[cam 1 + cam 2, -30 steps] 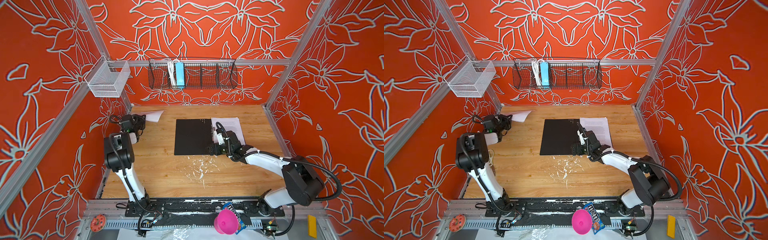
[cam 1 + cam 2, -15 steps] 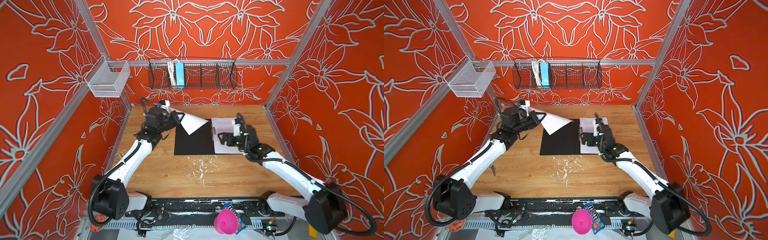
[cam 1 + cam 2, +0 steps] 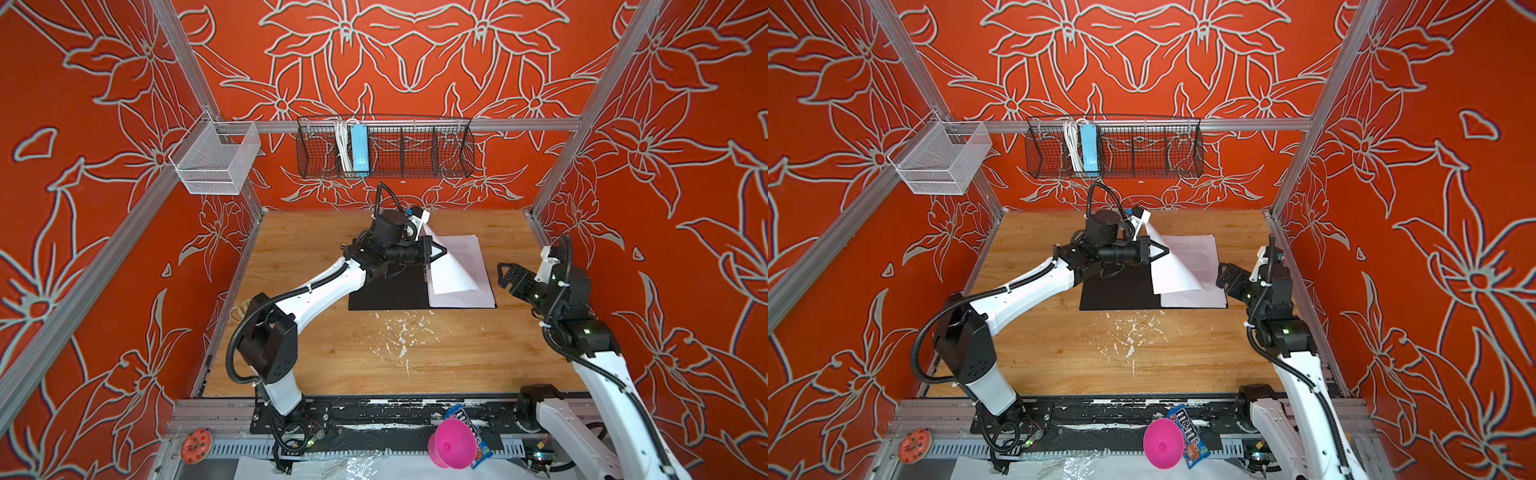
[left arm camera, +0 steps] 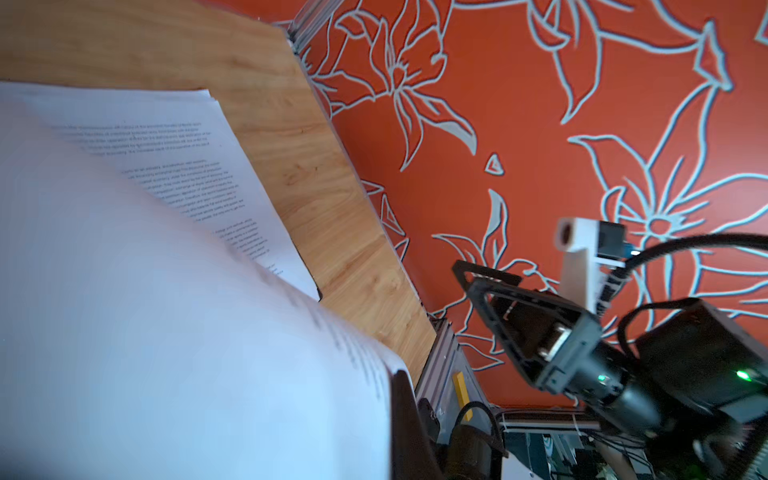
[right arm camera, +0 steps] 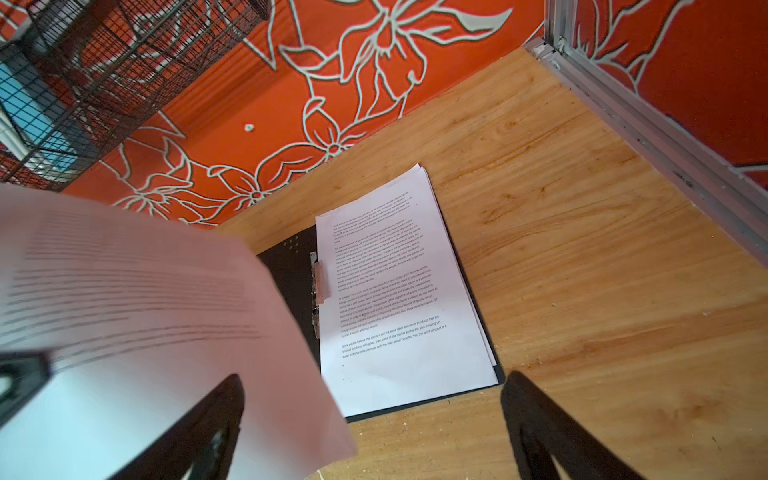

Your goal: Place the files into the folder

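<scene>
The folder [image 3: 386,291] lies open and flat on the tabletop [image 3: 374,353], toward the rear centre, black inner face up. A stack of files [image 3: 467,253], printed side up, rests on the folder's right-hand half, just beside the metal spine clip [image 5: 321,282]; the left-hand half is bare black. The left arm reaches across the folder from the left. The left fingers [image 3: 436,251] are closed on one edge of a single held sheet [image 3: 451,276]. That sheet is lifted off the surface, bowed, and hangs over the left part of the stack; both top views show its lower edge near the stack, but contact cannot be confirmed. In the left wrist view the held sheet [image 4: 166,332] fills the near field and is blurred. The right fingers [image 3: 509,274] are spread wide and grip nothing. They hover above the tabletop just right of the folder's right edge, pointing toward it. In the right wrist view both right fingers [image 5: 548,432] frame the folder's near edge.
</scene>
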